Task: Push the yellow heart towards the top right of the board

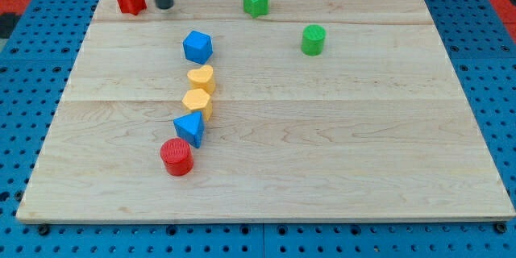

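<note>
- Camera view: my tip [164, 5] sits at the board's top-left, just right of the red block [131, 0] (star-ish, shape unclear). It's a bare rod, so no opening/closing & it holds nothing; touching no block.
- Yellow heart [201, 77]: below my tip & slightly to the view's right, well apart. Sits in a tight column: blue block [197, 47] (a cube) just above it, yellow hexagon-ish block [197, 102] touching/just below, then blue triangle [190, 128], red cylinder [176, 157] lowest.
- Far right of my tip: green star-like block [256, 1]; green cylinder [314, 39] lower right.
- Handling (judgement): heart looks small, light, rigid plastic; prob. slides easily on the smooth wooden board [387, 169], may spin if hit off-centre.
- Contact spot: its lower-left side, pushing up-right. Tight w/ neighbours, but the push leads away from the yellow hexagon.
</note>
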`<state>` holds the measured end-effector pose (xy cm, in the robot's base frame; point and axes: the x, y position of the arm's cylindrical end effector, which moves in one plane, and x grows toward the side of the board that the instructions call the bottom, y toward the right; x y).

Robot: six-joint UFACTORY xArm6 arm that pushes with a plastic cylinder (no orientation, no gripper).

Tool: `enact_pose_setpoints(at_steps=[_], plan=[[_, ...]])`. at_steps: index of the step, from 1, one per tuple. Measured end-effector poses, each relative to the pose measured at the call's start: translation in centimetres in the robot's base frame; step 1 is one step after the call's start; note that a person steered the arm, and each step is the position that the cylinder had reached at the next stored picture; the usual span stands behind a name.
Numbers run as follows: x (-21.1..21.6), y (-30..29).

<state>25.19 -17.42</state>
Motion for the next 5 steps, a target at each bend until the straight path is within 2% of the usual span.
enact_pose_setpoints(at_steps=[1, 2, 4, 5], plan=[[11.0, 1.0], [12.7, 4.6], [16.6, 7.2], [15.5, 17.2]])
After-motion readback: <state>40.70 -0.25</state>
